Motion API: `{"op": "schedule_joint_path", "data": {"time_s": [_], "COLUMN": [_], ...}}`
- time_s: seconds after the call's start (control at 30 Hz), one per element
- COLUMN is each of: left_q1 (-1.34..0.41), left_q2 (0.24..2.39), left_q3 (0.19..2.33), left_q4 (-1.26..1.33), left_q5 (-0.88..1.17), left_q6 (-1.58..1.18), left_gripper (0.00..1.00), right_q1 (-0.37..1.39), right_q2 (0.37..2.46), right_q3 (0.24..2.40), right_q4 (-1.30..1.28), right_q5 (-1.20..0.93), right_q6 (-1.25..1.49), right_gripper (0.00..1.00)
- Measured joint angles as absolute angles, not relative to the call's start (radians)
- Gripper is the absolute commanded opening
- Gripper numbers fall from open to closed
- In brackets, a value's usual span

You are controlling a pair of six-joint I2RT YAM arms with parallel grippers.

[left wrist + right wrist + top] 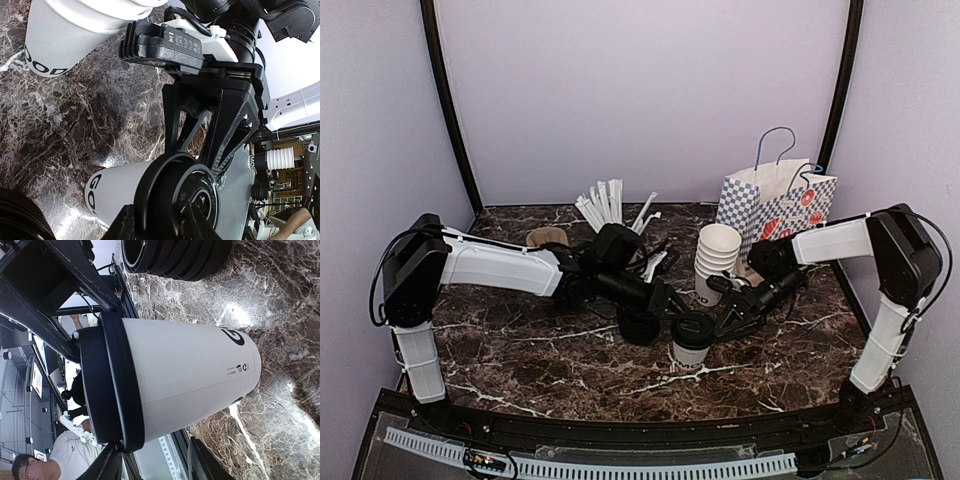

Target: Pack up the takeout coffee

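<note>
Straddling the round black plastic lid [177, 200], the left gripper [162, 227] has a finger on either side of its rim; whether they pinch it cannot be told. The lid sits on the small white paper cup [190, 375], upright on the dark marble table [520, 350]. The right gripper [728, 320] is just beside the cup's wall, its grip unclear. A stack of black lids [638, 326] stands near, nested white cups [717, 258] and a checked paper bag [775, 205] beyond.

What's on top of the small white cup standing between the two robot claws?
A round black lid sits on the white cup, closing its mouth completely. Because of that cover, whether there is any coffee inside cannot be seen.
</note>
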State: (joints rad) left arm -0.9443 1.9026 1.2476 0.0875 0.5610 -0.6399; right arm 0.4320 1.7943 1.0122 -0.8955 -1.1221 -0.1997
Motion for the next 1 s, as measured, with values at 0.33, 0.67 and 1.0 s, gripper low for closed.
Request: {"op": "schedule_joint_path", "data": {"time_s": [0.33,0.67,1.0], "left_q1": [-0.944,-0.949,-0.95], "left_q2": [1.908,1.953,1.949], "left_q3": [1.275,1.443,1.509], "left_q4": [0.064,-0.082,-0.142], "left_q5": [0.561,0.503,0.456], "left_q6": [-0.587,-0.457,-0.394], "left_gripper": [0.45,0.6,0.71], "right_q1": [0.434,0.429,0.388], "right_q2": [1.78,1.715,1.687], "right_q3": [1.041,1.11,1.152], "right_q4": [-0.929,-0.889,-0.905], "right_q5": [-1.079,-0.946,-0.902], "right_q6": [-0.272,-0.342,-0.385], "right_gripper": [0.48,0.62,0.65]}}
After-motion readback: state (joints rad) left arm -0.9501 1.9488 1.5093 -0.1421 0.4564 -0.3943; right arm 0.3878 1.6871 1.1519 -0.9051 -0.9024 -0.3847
